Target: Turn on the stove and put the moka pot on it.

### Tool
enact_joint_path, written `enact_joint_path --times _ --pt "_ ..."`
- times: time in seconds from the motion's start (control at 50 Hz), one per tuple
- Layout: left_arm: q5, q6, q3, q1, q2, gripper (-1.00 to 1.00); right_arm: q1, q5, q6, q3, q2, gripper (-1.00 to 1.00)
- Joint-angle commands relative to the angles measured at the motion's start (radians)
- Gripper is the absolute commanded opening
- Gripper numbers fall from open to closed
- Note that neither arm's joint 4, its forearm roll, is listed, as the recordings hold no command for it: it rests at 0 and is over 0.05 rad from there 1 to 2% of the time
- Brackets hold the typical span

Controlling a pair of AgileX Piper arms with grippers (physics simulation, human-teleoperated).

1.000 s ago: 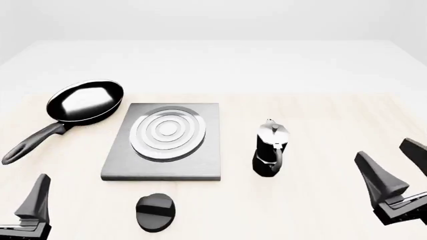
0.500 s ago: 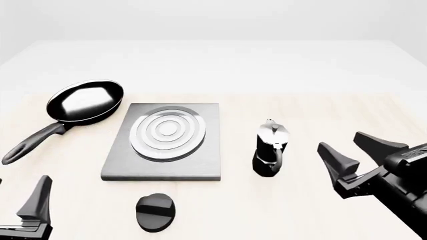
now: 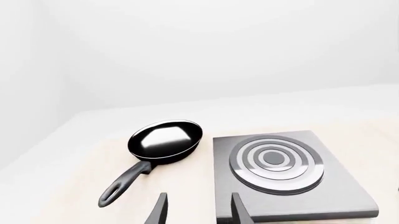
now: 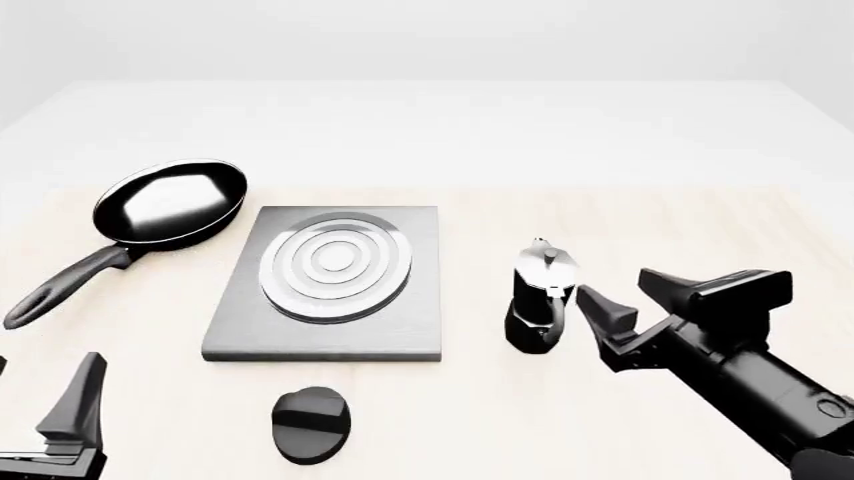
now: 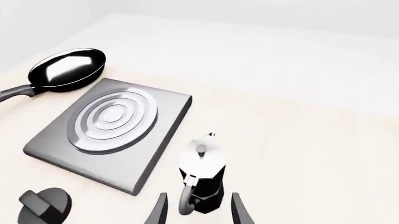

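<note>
Right gripper (image 4: pixel 625 300) sits lower right of the front view w/ fingers spread wide, nothing in them, tips just beside the moka pot (image 4: pixel 541 297) but not touching afaict. In the right wrist view the pot is lined up between the two fingertips (image 5: pixel 160 207), handle curving toward the cam.

Pot's upright on the table (image 4: pixel 641 215), center-right of the frame, just right of the stove (image 4: pixel 330 284) and clear of it. Burner rings are bare. Knob (image 4: pixel 311 424) is at bottom center, below the slab, untouched by the look of it.

Handling guess: rigid metal, small, prob not heavy, but tall and narrow so easy to tip if a finger bumps it. Shiny top looks slippery. I'd pinch the faceted black lower body or the waist, flat faces give the pads smth to bite. Handle is thin and curved, might swivel in the grip.

Left gripper (image 4: pixel 54 425) is bottom left corner, partly cut off; left wrist view shows its fingers parted, empty. Frying pan (image 4: pixel 167 203) upper left, irrelevant.
</note>
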Motion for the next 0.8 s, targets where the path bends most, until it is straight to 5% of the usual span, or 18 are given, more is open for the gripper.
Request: enact_joint_path --times 0.02,0.8 --pt "0.002 0.003 0.000 -0.001 0.000 1.00 0.016 -0.119 0.025 -0.008 0.165 1.00" --pt "-0.002 0.002 0.000 0.001 0.000 1.00 0.036 -0.363 0.065 0.009 0.482 1.00"
